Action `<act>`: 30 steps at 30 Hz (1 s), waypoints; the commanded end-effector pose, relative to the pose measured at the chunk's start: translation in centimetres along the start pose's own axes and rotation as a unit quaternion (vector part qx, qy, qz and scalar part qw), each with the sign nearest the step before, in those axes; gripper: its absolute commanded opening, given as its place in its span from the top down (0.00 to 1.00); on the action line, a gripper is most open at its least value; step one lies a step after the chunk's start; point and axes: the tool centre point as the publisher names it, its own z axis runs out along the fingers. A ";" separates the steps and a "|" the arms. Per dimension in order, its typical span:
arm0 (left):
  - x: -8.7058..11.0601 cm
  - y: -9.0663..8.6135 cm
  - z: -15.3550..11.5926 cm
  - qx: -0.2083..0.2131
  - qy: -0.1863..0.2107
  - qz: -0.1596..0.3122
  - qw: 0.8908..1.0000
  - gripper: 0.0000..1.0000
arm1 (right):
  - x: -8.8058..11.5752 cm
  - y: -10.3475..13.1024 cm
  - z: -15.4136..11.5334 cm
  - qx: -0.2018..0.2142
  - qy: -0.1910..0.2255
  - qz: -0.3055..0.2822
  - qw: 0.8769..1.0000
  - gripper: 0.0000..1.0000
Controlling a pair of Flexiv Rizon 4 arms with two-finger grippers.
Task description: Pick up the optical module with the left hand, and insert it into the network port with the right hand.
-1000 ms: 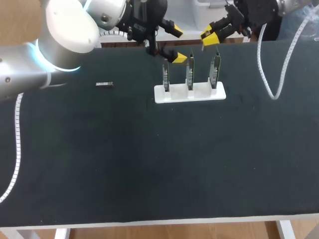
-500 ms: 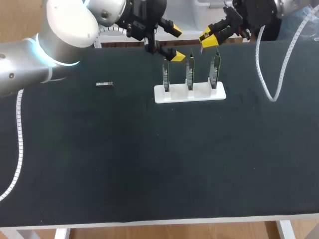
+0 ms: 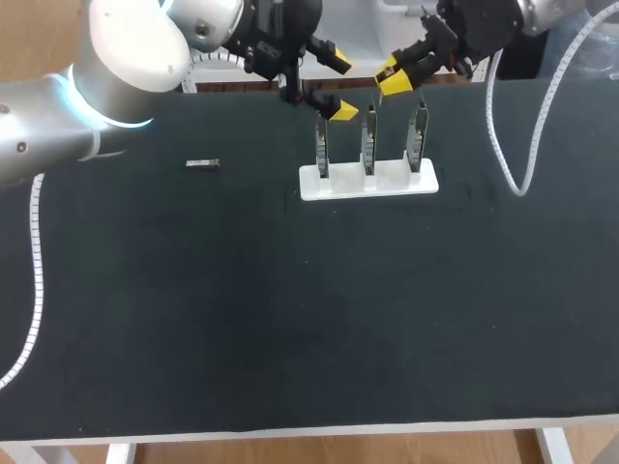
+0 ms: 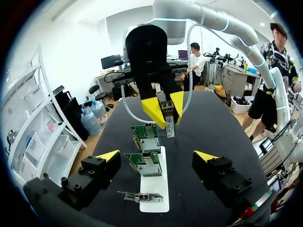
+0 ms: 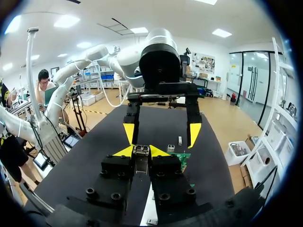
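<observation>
Right gripper [image 3: 392, 77] has slid left along the far edge, clamped on the optical module [image 5: 141, 151], and now hangs just above the cards [image 3: 368, 145]. Nearer, the white holder [image 3: 368, 182] and a spare module [image 3: 202, 164] to its left are unmoved. At the far edge, left gripper [image 3: 340, 87] is spread wide and empty. The handover looks done, with insertion next.
</observation>
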 end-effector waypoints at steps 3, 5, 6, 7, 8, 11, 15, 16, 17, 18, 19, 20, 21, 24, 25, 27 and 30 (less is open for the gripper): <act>-0.1 -0.1 0.0 -0.001 0.002 -0.001 1.000 0.00 | 0.1 -1.0 -0.2 -0.008 0.002 0.005 1.000 1.00; -0.1 -0.1 0.0 -0.001 0.002 -0.001 1.000 0.00 | 0.2 -1.0 -0.2 -0.008 0.004 0.007 1.000 1.00; -0.1 -0.1 0.0 -0.001 0.002 -0.001 1.000 0.00 | 0.4 -1.1 -0.2 -0.008 0.003 0.009 1.000 1.00; -0.1 -0.1 0.0 -0.001 0.002 -0.001 1.000 0.00 | 0.5 -1.1 -0.1 -0.009 0.003 0.010 1.000 1.00; -0.1 -0.1 0.0 -0.001 0.002 -0.001 1.000 0.00 | 0.5 -1.2 -0.1 -0.009 0.003 0.013 1.000 1.00; -0.1 -0.1 0.0 -0.001 0.002 -0.001 1.000 0.00 | 0.7 -1.2 0.2 -0.013 0.003 0.017 1.000 1.00; -0.1 -0.1 0.0 -0.001 0.002 -0.001 1.000 0.00 | 1.0 -1.2 0.2 -0.014 0.003 0.021 1.000 1.00; -0.1 -0.1 0.0 -0.001 0.002 -0.001 1.000 0.00 | 1.1 -1.2 0.2 -0.014 0.004 0.022 1.000 1.00; -0.1 -0.1 0.0 -0.001 0.002 -0.001 1.000 0.00 | 1.1 -1.2 0.2 -0.014 0.004 0.023 1.000 1.00; -0.1 -0.1 0.0 -0.001 0.002 -0.001 1.000 0.00 | 1.1 -1.2 0.2 -0.014 0.004 0.024 1.000 1.00; -0.1 -0.1 0.0 -0.001 0.002 -0.001 1.000 0.00 | 1.1 -1.2 0.2 -0.014 0.004 0.024 1.000 1.00; -0.1 -0.1 0.0 -0.001 0.002 -0.001 1.000 0.00 | 1.1 -1.2 0.1 -0.013 0.005 0.024 1.000 1.00; -0.1 -0.1 0.0 -0.001 0.002 -0.001 1.000 0.00 | 1.0 -1.2 0.1 -0.013 0.006 0.024 1.000 1.00; -0.1 -0.1 0.0 -0.001 0.002 -0.001 1.000 0.00 | 1.0 -1.3 0.1 -0.015 0.009 0.025 1.000 1.00; -0.1 -0.1 0.0 -0.001 0.002 -0.001 1.000 0.00 | 1.0 -1.3 0.1 -0.016 0.010 0.026 0.999 1.00; -0.1 -0.1 0.0 -0.001 0.002 -0.001 1.000 0.00 | 1.2 -1.5 0.2 -0.018 0.012 0.029 0.999 1.00; -0.1 -0.1 0.0 -0.001 0.002 -0.001 1.000 0.00 | 1.2 -1.6 0.3 -0.020 0.013 0.031 0.999 1.00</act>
